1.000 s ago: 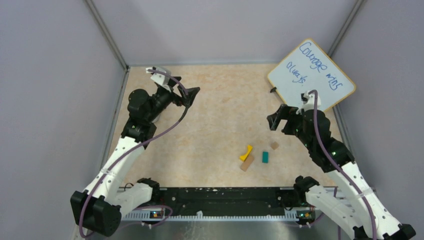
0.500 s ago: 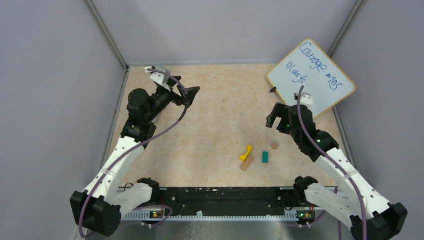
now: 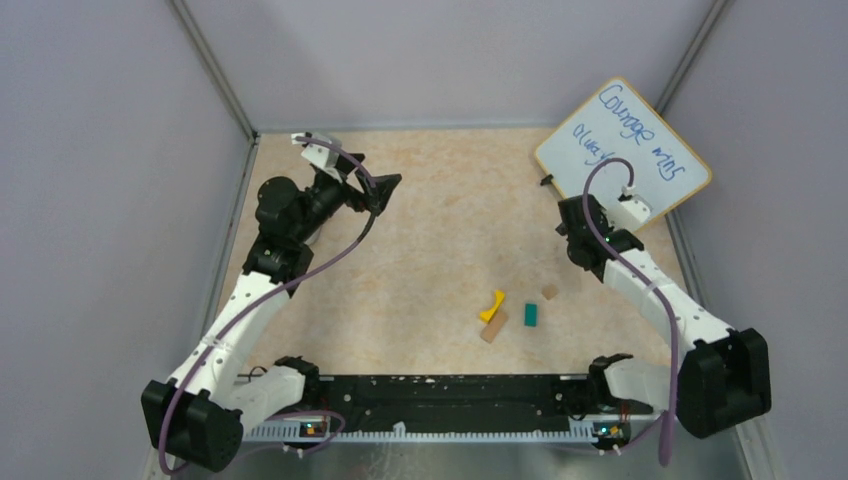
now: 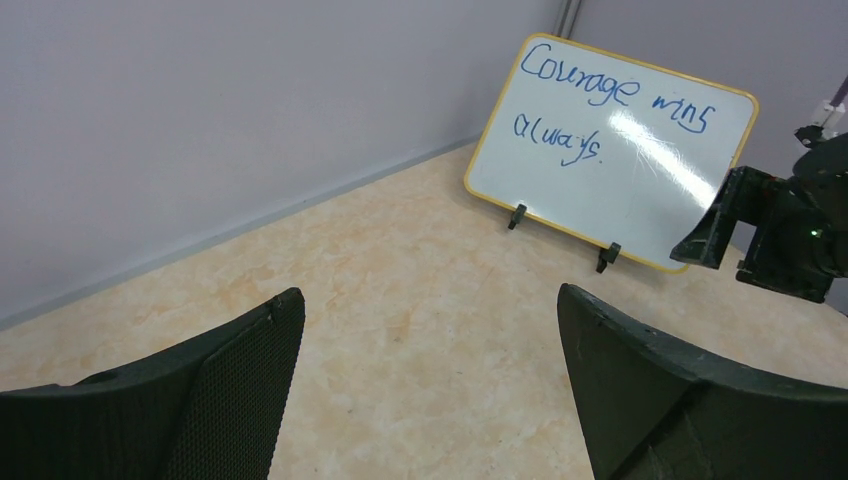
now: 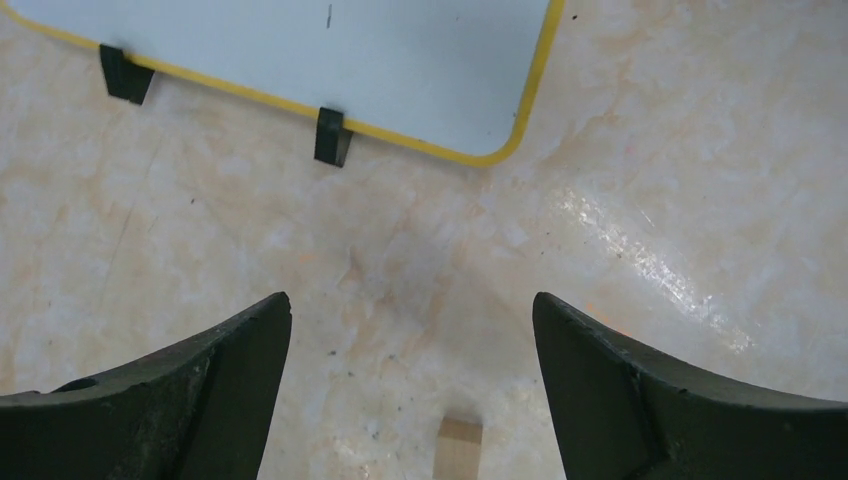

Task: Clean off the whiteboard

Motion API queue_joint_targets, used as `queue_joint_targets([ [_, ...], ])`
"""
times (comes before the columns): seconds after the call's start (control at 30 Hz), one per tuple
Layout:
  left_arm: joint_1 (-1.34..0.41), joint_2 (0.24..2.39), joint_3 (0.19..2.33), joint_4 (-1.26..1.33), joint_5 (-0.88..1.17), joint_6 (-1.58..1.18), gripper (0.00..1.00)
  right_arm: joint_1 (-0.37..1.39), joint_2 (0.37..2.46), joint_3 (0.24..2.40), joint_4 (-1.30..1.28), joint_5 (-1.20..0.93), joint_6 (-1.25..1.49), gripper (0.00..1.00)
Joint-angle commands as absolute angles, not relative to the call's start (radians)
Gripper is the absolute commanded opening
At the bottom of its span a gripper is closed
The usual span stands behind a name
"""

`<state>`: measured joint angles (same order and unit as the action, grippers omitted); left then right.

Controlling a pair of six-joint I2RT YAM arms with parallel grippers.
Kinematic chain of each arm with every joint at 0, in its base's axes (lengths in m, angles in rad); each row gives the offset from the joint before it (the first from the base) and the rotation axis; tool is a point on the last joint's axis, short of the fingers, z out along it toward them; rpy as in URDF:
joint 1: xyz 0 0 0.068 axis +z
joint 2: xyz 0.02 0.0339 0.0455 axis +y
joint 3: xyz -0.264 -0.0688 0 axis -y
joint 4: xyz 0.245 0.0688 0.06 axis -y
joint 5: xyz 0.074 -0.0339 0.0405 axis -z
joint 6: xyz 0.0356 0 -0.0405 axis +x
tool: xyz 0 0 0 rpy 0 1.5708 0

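Swinging closer to the whiteboard (image 3: 622, 150), right gripper (image 5: 410, 300) tips toward tabletop (image 3: 450, 230) | left gripper (image 4: 430, 297) unmoved | both jaws wide apart, empty | blue writing (image 3: 640, 128) intact, wiping not begun

- Bright, even, soft light falls from above; shadows on the bench (image 3: 450, 230) are faint
- A white glare streak crosses the whiteboard (image 4: 610, 150) in the left wrist view; the right wrist view shows a glossy sheen on the bench
- Overhead view is crisp; handwriting reads sharp
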<state>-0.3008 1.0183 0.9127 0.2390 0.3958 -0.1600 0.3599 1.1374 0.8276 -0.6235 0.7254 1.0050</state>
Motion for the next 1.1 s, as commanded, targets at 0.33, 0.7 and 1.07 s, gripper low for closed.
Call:
queue_joint_targets([
  [0.33, -0.294, 1.032, 0.950, 0.288, 0.449, -0.204, 0.99, 0.266, 1.585, 1.148, -0.619, 0.724, 1.088, 0.84],
  [0.7, -0.293, 1.032, 0.948, 0.295, 0.460, -0.217, 0.99, 0.237, 1.791, 1.247, -0.632, 0.698, 1.215, 0.66],
  [1.07, -0.294, 1.043, 0.946, 0.303, 0.472, -0.233, 0.99, 0.218, 1.869, 1.274, -0.594, 0.727, 1.176, 0.62],
])
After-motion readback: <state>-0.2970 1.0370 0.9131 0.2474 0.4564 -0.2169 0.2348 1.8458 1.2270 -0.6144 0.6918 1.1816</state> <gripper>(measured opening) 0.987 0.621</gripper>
